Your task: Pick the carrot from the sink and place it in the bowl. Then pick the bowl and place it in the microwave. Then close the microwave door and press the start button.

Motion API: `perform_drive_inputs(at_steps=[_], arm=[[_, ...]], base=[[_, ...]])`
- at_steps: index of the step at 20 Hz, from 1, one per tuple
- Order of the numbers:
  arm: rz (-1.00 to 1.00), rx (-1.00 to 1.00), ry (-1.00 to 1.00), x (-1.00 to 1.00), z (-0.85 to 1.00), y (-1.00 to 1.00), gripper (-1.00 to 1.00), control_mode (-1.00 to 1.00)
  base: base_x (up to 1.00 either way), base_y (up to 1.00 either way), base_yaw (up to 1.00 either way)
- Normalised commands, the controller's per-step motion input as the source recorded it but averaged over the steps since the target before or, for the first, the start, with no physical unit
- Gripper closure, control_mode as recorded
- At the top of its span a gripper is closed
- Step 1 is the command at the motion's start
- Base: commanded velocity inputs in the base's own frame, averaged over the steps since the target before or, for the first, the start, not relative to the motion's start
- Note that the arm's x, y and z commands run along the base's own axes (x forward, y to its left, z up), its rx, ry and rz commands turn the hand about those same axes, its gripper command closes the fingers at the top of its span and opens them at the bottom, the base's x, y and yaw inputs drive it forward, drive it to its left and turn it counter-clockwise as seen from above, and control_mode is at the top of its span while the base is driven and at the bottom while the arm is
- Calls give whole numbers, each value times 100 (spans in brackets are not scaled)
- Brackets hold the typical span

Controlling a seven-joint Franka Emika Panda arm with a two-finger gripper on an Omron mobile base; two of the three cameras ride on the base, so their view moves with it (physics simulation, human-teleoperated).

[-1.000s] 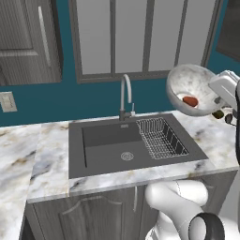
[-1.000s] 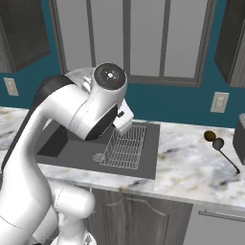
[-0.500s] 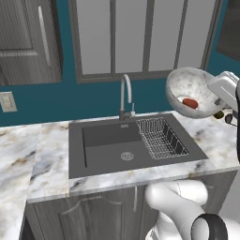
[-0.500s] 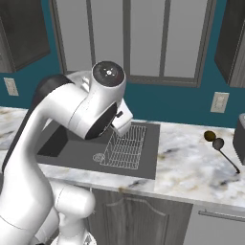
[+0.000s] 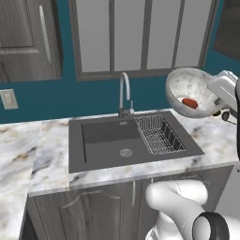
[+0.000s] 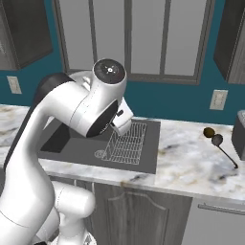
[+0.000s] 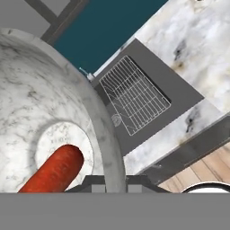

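Little had shifted over the last second: the bowl (image 5: pixel 191 91) hung at much the same height to the right of the sink (image 5: pixel 129 141), having drifted only slightly, and the base views framed the counter a little higher than before. It was carried tilted, its open side turned toward the left base camera, well above the wire rack (image 5: pixel 159 134) and the marbled counter (image 5: pixel 215 136). The carrot (image 5: pixel 190 102) lay inside, low against the bowl's wall; in the hand view it rested on the bowl's pale bottom ring. The gripper (image 7: pixel 115 183) was clamped on the bowl's rim, its narrow jaws straddling the wall at the bottom of the hand view. So the first step looked done and the bowl was in transit; the tilt seemed the main risk, since the carrot could roll out before reaching the microwave.
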Motion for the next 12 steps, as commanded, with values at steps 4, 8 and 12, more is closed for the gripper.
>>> perform_drive_inputs(at_steps=[4, 8, 12], arm=[[0, 0, 0, 0, 0, 0, 100, 100], [0, 0, 0, 0, 0, 0, 100, 100], [0, 0, 0, 0, 0, 0, 100, 100]], base=[[-68, 0, 0], [-71, 0, 0], [-34, 0, 0]])
